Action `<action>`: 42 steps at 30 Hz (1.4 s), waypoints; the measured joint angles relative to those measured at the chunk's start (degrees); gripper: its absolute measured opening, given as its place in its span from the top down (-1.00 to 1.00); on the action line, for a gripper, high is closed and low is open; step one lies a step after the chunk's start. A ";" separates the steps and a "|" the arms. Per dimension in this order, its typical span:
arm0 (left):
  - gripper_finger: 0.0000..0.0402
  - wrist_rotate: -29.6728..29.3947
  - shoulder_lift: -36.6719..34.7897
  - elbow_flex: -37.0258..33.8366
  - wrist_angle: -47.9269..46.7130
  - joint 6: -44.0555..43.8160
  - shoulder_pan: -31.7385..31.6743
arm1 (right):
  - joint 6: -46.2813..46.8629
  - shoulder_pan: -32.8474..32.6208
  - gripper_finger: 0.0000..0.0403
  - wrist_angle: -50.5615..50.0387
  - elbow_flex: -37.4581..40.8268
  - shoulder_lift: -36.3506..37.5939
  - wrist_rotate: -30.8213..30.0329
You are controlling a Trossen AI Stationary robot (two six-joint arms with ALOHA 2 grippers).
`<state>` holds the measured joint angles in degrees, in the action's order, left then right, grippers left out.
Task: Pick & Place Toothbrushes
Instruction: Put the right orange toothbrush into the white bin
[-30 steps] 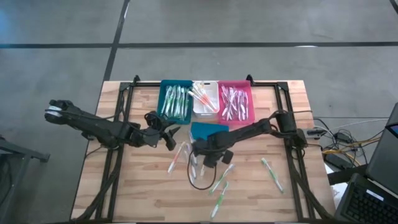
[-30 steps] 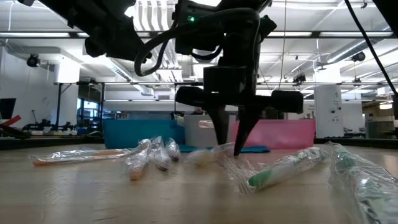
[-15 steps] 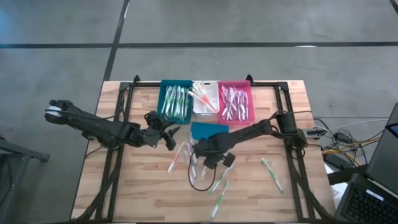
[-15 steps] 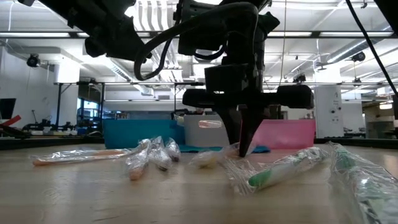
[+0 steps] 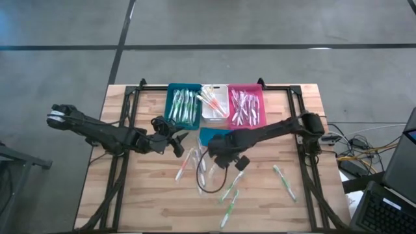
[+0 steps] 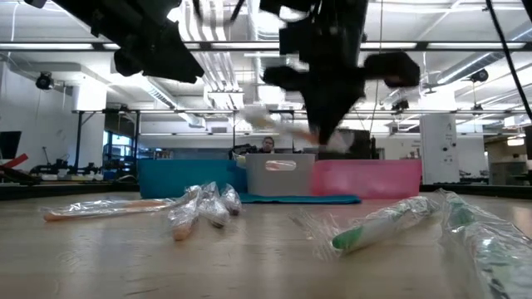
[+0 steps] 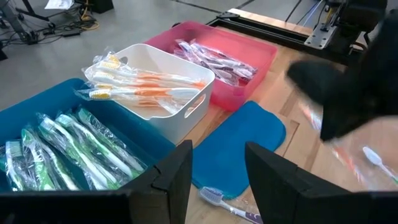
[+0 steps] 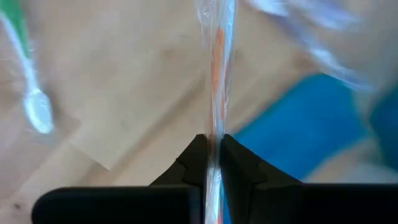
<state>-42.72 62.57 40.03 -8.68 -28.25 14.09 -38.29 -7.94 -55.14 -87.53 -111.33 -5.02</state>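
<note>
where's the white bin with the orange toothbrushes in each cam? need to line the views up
High view: white plastic bin of orange-accented toothbrushes at the table's far edge, between the teal bin and the pink bin.
Low view: middle of the far row, teal left, pink right.
Left wrist view: centre, between the same two bins.
Right wrist view: just a blurred bit at the lower right edge.
Shared landmark: the pink bin.
</note>
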 joint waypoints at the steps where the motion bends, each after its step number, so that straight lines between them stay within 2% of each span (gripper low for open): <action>1: 0.25 0.01 0.02 0.00 0.08 0.11 0.00 | 0.69 0.46 0.88 0.01 0.00 1.34 -1.40; 7: 0.25 0.00 0.02 0.00 0.14 0.15 0.00 | 2.14 4.39 0.88 0.71 -0.09 8.19 -7.41; 14: 0.25 0.00 0.01 0.00 0.29 0.17 -0.02 | 3.08 9.32 0.88 6.12 -0.15 14.79 -8.75; 24: 0.25 -0.02 0.07 0.00 0.66 1.27 -0.02 | 10.23 15.32 0.85 21.61 -0.20 19.51 -8.83; 28: 0.25 -0.02 0.07 0.00 0.73 1.29 -0.02 | 15.94 17.93 0.85 25.93 -0.97 19.97 -8.80; 36: 0.25 -0.02 0.07 0.00 0.86 1.57 -0.02 | 35.58 24.45 0.85 25.24 -4.54 19.43 -8.11; 42: 0.25 -0.55 0.07 0.00 1.07 1.58 -0.02 | 45.36 28.88 0.85 25.09 -4.61 18.90 -1.31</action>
<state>-43.26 62.63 40.03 -7.60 -26.67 14.06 7.07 20.94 -30.05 -92.14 -92.43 -6.33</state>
